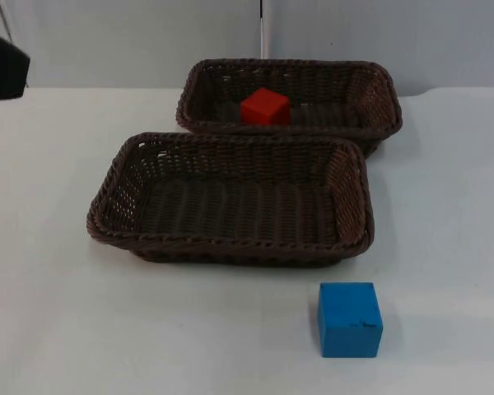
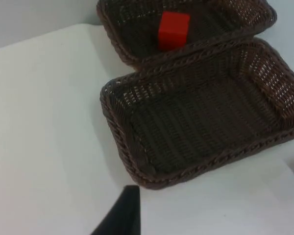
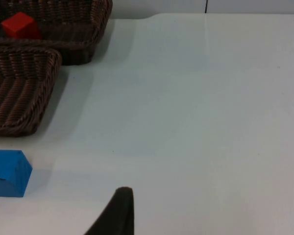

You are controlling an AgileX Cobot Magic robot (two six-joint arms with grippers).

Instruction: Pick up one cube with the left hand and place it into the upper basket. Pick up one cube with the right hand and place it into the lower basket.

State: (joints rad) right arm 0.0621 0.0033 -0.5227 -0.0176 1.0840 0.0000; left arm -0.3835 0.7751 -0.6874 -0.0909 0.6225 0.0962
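Two dark brown woven baskets sit on the white worktop (image 1: 58, 313), one behind the other and touching along their long sides. The upper basket (image 1: 379, 90) stands at the worktop's far edge, close to the grey partition wall (image 1: 132, 41). A red cube (image 1: 265, 107) rests on its floor, upright, near the middle of its front wall. The left wrist view shows the same red cube (image 2: 173, 30) inside that basket, and the right wrist view catches it too (image 3: 20, 25).

The lower basket (image 1: 107, 214) lies just in front, toward the worktop's near edge, and holds nothing. Its rim (image 2: 137, 161) runs across the left wrist view, with the bare woven floor inside it.

A blue cube (image 1: 350, 319) stands on the bare worktop near the near edge, just beyond the lower basket's front right corner and apart from it. The right wrist view shows this blue cube (image 3: 7, 173) sitting flat, close beside the lower basket's corner (image 3: 24, 98).

The left hand (image 2: 122, 215) hangs over the worktop off the lower basket's near left corner, touching nothing. The right hand (image 3: 118, 213) hangs over bare worktop to the right of the blue cube, also touching nothing. For both hands, one cannot tell whether the fingers stand apart or together.
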